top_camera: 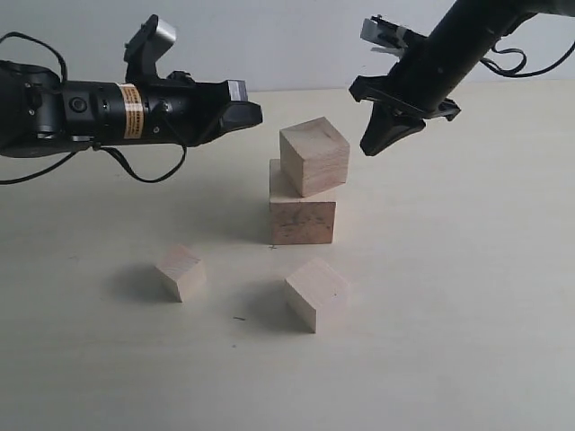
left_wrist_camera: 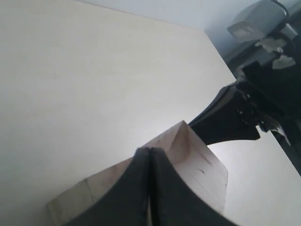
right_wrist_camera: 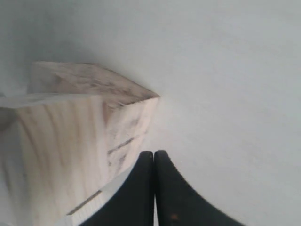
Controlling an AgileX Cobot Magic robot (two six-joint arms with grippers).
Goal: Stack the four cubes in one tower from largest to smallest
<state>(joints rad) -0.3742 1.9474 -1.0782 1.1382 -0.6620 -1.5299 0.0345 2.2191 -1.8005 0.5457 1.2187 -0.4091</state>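
Observation:
Two of the four cubes form a low tower: the largest cube (top_camera: 302, 223) rests on the table with a smaller cube (top_camera: 314, 157) on top, turned slightly askew. A mid-sized cube (top_camera: 316, 293) and the smallest cube (top_camera: 181, 272) lie loose in front. My left gripper (top_camera: 254, 113) hovers shut and empty just left of the upper cube; its wrist view shows its tips (left_wrist_camera: 149, 151) against the stacked cube (left_wrist_camera: 202, 165). My right gripper (top_camera: 374, 145) hangs shut and empty just right of the stack, tips (right_wrist_camera: 154, 153) beside a grainy cube face (right_wrist_camera: 75, 132).
The pale table (top_camera: 467, 296) stretches wide to the right and front of the cubes. From the left wrist view the right arm (left_wrist_camera: 235, 117) shows beyond the stack. A white wall (top_camera: 287, 36) closes the far side.

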